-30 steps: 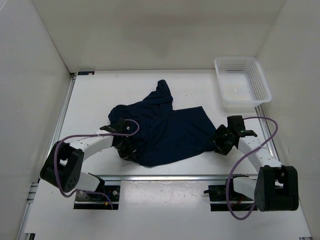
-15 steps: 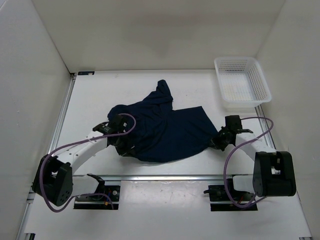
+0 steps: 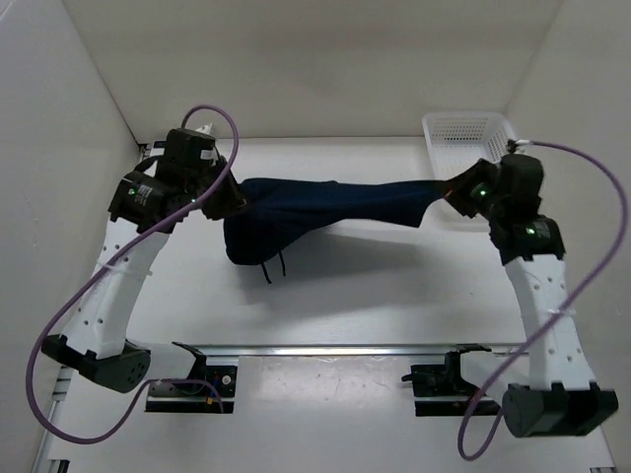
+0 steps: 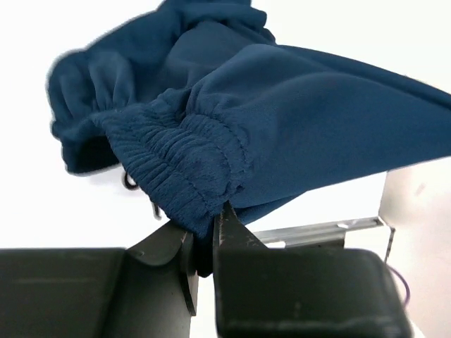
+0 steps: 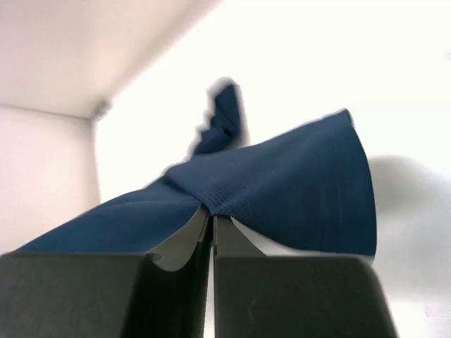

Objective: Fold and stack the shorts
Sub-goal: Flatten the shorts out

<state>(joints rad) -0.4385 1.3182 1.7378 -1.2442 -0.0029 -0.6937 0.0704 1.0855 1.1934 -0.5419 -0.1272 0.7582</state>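
Now shorts (image 3: 325, 202) hang in air above table (image 3: 394, 286), stretched taut, long axis running left-right. Left gripper (image 3: 229, 202) pinched onto elastic waistband at left end; slack fabric sags just beside it. Right gripper (image 3: 455, 187) clamped on thin hem edge at right end, near basket (image 3: 463, 116). Cloth spans between grippers, neither arm nearer. Likely next: lower both ends level, spread flat.

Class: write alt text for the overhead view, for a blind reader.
Navy shorts hang stretched in mid-air above the table, the left gripper shut on one end and the right gripper on the other. A white mesh basket sits at the far right.
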